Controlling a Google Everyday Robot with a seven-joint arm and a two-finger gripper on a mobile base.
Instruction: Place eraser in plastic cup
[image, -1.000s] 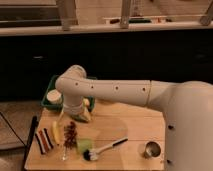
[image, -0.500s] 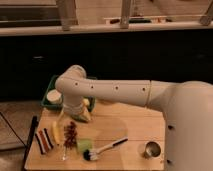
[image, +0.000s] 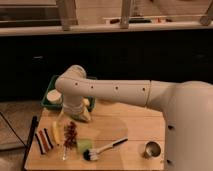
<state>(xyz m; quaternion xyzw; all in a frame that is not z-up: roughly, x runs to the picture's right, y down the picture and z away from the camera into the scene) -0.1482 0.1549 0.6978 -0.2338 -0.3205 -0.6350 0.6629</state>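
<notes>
One arm (image: 120, 92), white shell, ran roughly level from the big base housing (image: 187, 125) on the right out toward the left. The rounded elbow joint (image: 72, 85) sat above the hand and slightly left of it, at the arm's far-left end. From there the forearm link turned straight down. The wrist (image: 75, 104) was directly above the hand, stacked near vertical. The hand (image: 82, 114) pointed down, well above the tabletop (image: 130, 125), tucked under the elbow. Base housing was well to the right of the hand and reached lower in view.
</notes>
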